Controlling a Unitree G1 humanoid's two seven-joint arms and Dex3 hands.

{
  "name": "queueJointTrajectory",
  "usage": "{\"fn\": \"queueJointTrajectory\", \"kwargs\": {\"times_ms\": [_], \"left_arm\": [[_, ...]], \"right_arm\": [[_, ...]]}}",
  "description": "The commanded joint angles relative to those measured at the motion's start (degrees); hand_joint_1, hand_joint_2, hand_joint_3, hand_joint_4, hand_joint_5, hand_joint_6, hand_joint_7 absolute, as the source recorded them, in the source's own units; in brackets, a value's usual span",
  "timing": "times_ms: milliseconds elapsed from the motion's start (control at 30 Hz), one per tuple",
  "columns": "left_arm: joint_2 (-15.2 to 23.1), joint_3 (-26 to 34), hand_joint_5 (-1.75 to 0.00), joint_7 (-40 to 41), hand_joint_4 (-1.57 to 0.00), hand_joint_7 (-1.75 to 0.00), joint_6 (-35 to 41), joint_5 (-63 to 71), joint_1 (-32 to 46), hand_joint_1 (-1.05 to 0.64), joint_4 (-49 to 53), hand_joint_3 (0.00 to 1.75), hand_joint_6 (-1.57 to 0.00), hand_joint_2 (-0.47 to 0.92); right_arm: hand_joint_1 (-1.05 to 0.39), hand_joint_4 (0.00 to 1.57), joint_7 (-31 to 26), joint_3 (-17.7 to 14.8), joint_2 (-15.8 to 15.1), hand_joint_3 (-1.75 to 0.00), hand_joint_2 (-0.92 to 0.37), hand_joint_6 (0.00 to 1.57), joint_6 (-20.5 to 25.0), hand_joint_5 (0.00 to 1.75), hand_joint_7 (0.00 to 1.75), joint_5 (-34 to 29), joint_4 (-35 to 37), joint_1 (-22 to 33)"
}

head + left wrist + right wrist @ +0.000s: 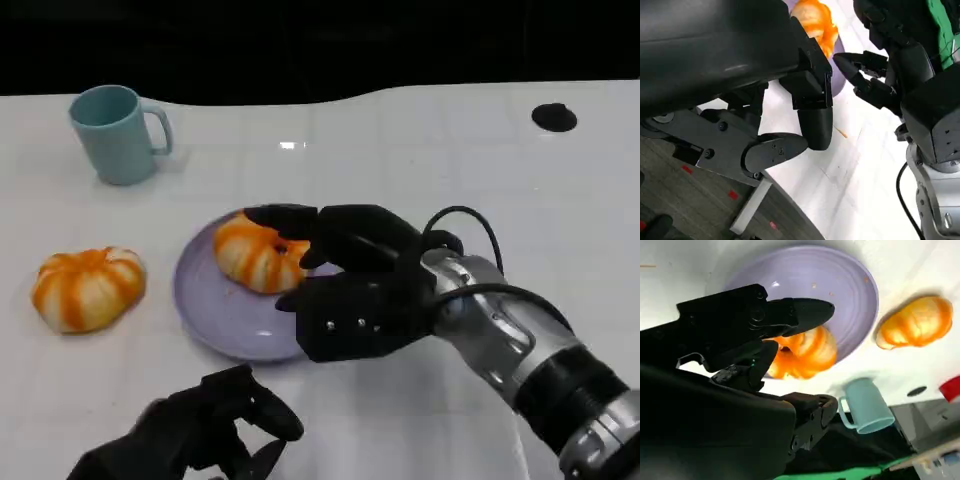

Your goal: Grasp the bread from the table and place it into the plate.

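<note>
An orange-and-white striped bread (252, 255) lies on the purple plate (215, 310) in the middle of the table. My right hand (350, 275) reaches in from the right and is open around it, fingers over its far side and thumb at its near side. The right wrist view shows the same bread (810, 352) between my black fingers, over the plate (840, 290). A second, similar bread (88, 288) rests on the table left of the plate. My left hand (210, 430) hangs low near the front edge, fingers curled in on nothing.
A teal mug (118, 133) stands at the back left. A small black round disc (554, 117) sits at the back right. The table's far edge runs just behind the mug.
</note>
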Motion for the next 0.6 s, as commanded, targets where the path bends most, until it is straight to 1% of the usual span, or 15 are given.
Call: {"fn": "queueJointTrajectory", "kwargs": {"times_ms": [33, 133, 267, 433, 467, 500, 600], "left_arm": [[0.42, 0.30, -1.75, 0.14, -0.64, -1.28, -0.47, -0.11, 0.00, -0.26, 0.21, 0.65, -0.63, 0.80], [0.44, 0.28, -1.75, 0.20, -0.62, -1.28, -0.42, 0.00, -0.02, -0.26, 0.20, 0.65, -0.63, 0.81], [0.49, 0.36, -1.75, 0.13, -0.62, -1.29, -0.49, -0.05, -0.16, -0.26, 0.37, 0.64, -0.63, 0.81], [0.48, 0.43, -1.75, 0.15, -0.64, -1.29, -0.41, -0.09, -0.43, -0.27, 0.57, 0.64, -0.63, 0.81], [0.44, 0.45, -1.75, 0.15, -0.64, -1.29, -0.30, -0.17, -0.47, -0.27, 0.60, 0.64, -0.63, 0.81], [0.40, 0.46, -1.75, 0.15, -0.64, -1.29, -0.21, -0.24, -0.50, -0.27, 0.61, 0.64, -0.63, 0.81], [0.46, 0.44, -1.75, 0.21, -0.64, -1.29, -0.39, -0.03, -0.57, -0.26, 0.78, 0.64, -0.63, 0.81]], "right_arm": [[-0.54, 0.85, -3.19, -1.42, -1.71, -0.23, -0.92, 0.47, -1.54, 0.22, 0.14, 0.51, -4.66, 3.20], [-0.51, 0.82, -3.56, -2.09, -3.49, -0.24, -0.92, 0.55, -2.19, 0.22, 0.16, 0.53, -9.46, 5.70], [-0.49, 0.78, -2.70, -3.37, -5.05, -0.22, -0.92, 0.57, -1.98, 0.22, 0.17, 1.35, -15.10, 8.81], [-0.45, 0.76, -2.30, -5.07, -7.50, -0.16, -0.92, 0.63, -3.47, 0.32, 0.19, 3.12, -21.94, 13.82], [-0.44, 0.69, -2.53, -5.39, -8.02, -0.15, -0.92, 0.64, -4.23, 0.48, 0.20, 3.33, -23.11, 14.83], [-0.42, 0.61, -2.75, -5.66, -8.41, -0.12, -0.92, 0.67, -4.95, 0.67, 0.23, 3.49, -23.95, 15.61], [-0.38, 0.53, -2.86, -6.88, -10.03, -0.09, -0.92, 0.70, -7.86, 0.96, 0.29, 4.84, -26.95, 18.68]]}}
